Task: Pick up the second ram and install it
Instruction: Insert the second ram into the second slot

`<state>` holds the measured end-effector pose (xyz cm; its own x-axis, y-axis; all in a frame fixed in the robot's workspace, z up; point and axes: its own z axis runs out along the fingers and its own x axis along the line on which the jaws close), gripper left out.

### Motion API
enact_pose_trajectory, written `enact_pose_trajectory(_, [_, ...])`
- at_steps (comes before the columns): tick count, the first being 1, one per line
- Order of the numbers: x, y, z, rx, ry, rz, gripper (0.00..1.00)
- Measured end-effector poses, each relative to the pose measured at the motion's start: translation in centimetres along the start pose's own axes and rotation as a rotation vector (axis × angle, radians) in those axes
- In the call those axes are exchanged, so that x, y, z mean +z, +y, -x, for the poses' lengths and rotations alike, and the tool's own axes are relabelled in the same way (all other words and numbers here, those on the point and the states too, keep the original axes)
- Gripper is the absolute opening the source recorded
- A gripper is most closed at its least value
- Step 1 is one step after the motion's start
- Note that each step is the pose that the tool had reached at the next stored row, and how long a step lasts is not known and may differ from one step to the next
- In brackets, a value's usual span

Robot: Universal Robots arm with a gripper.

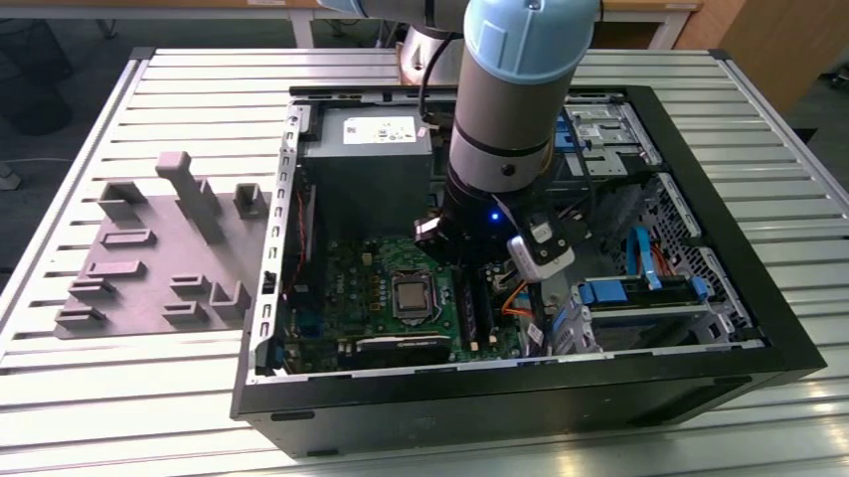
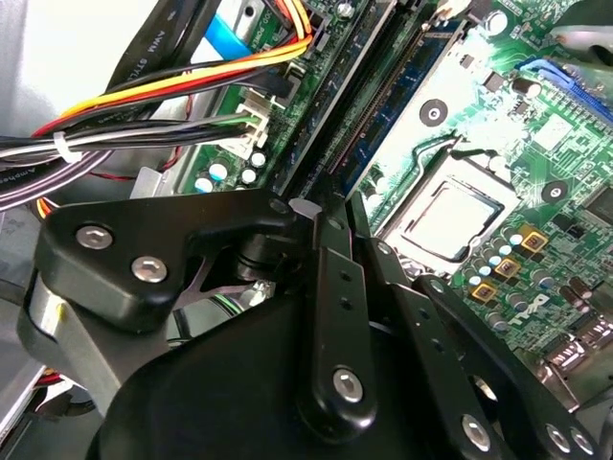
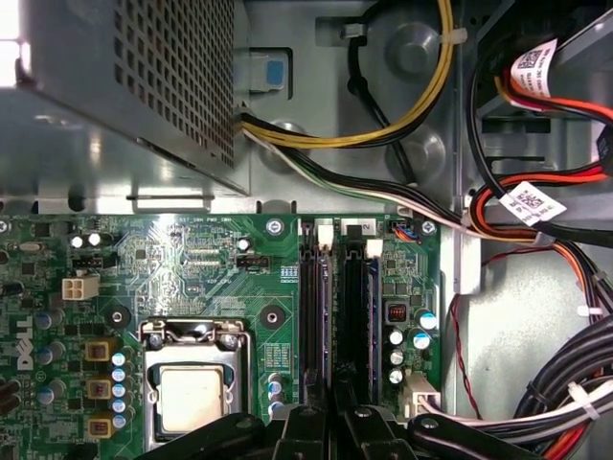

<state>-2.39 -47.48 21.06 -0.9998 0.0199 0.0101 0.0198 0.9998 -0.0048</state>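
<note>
In the exterior view, I am holding the arm point(image 1: 511, 119) deep inside the open computer case point(image 1: 531, 393), above the motherboard point(image 1: 358, 283).

In the second wrist view, the gripper point(image 2: 321, 206) is sitting right at the memory slots. What I am taking for the second ram point(image 2: 407, 91) is standing on edge in a slot beside the processor socket point(image 2: 450, 216). I cannot tell whether the jaws are clamped on anything. I am worrying that an uneven push could leave one end unlatched.

In the first wrist view, the cable bundle point(image 3: 536, 383) is running close by and could snag the wrist. White printed labels point(image 3: 530, 203) are hanging on the cables.
</note>
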Motion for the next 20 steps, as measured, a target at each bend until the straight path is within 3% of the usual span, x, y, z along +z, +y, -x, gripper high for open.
enact_pose_trajectory(9, [-0.22, -0.03, 0.00, -0.001, 0.0001, 0.0072, 0.14])
enact_pose_trajectory(20, [-0.11, -0.24, 0.00, -0.002, 0.0000, 0.0082, 0.14])
